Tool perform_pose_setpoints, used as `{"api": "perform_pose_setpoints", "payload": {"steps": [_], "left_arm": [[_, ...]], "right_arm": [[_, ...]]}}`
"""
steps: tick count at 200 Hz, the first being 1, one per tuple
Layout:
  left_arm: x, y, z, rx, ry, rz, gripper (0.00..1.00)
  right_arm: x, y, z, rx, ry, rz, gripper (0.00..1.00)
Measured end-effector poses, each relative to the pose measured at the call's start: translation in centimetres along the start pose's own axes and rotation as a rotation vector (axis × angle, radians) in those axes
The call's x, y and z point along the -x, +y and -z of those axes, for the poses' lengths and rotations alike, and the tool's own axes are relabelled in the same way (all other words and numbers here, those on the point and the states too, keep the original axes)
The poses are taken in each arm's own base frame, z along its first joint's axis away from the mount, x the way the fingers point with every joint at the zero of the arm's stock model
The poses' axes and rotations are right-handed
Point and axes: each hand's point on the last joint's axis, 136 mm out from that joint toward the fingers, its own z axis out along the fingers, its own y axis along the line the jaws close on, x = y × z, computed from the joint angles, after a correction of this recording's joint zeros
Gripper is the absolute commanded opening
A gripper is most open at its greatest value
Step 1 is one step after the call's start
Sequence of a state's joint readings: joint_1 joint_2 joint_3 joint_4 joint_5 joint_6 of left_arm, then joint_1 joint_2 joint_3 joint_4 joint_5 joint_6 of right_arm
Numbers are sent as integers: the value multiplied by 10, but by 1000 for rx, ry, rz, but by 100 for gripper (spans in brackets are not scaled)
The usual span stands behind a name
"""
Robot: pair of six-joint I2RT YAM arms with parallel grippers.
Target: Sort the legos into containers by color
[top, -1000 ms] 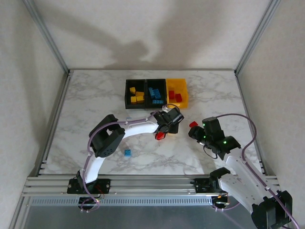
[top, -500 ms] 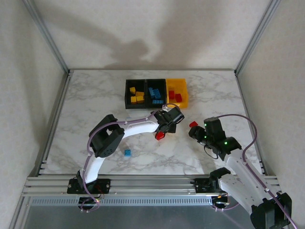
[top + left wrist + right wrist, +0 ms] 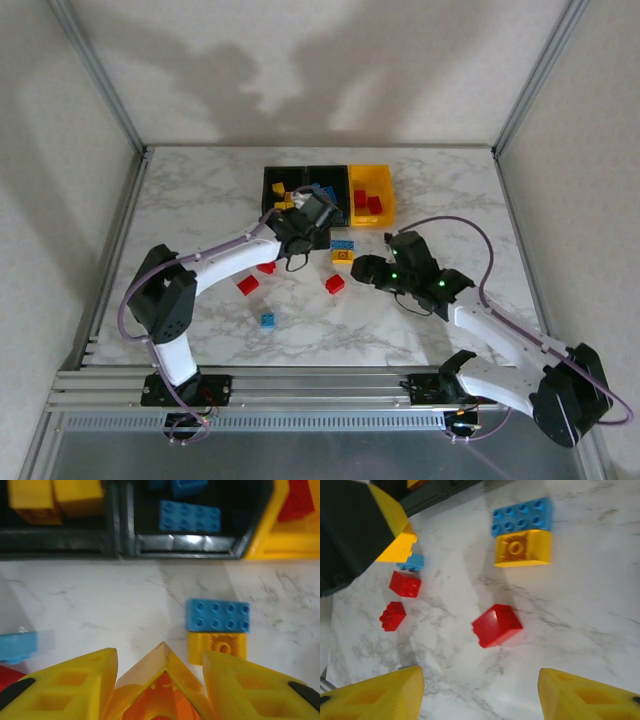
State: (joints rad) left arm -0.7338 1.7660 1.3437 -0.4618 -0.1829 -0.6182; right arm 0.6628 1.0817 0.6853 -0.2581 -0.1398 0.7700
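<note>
My left gripper (image 3: 300, 212) is shut on a yellow lego (image 3: 160, 685), which fills the gap between its yellow fingers (image 3: 75, 690), just short of the containers (image 3: 325, 190). In the left wrist view the left black bin (image 3: 60, 537) holds yellow legos, the middle black bin (image 3: 185, 542) blue ones, and the yellow bin (image 3: 272, 540) red ones. My right gripper (image 3: 362, 268) is open, its fingertips (image 3: 375, 695) wide apart, a little short of a red lego (image 3: 497, 625). A blue lego (image 3: 522, 516) and a yellow lego (image 3: 522, 548) lie touching.
Two more red legos (image 3: 405, 584) (image 3: 393, 615) lie left of centre, and a blue lego (image 3: 268, 320) nearer the front. Another small blue lego (image 3: 412, 561) lies by the left gripper. Aluminium frame posts (image 3: 120, 110) and side walls bound the marble table (image 3: 200, 200).
My left gripper has shifted up and left to the black bins and now grips a yellow lego. My right gripper has swung left toward the table's middle. More legos lie on the table.
</note>
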Motion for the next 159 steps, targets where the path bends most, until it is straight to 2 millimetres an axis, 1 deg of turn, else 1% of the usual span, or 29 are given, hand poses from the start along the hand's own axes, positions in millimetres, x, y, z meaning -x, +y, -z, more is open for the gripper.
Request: {"api": "perform_pose_setpoints", "payload": {"steps": [37,54,71,87,133,159], "left_arm": [[33,40,-7,56,-36,62,39],[52,52,-13,77,-54,86,39],[74,55,-24,87,-75,100,39],[90,54,-38,92,-85,106,39],[123,54,-76,113,-101,117,39],[139,60,-98,130,-107,123,39]], "right_arm": [[13,28,-20,36,-2,32,61],[18,38,-27,52,-4,47,61],[24,45,-30,60,-12,59,61],[27,48,-31,65,-18,67,61],[27,46,-33,56,-21,79,61],[28,46,-35,52,-19,90,61]]}}
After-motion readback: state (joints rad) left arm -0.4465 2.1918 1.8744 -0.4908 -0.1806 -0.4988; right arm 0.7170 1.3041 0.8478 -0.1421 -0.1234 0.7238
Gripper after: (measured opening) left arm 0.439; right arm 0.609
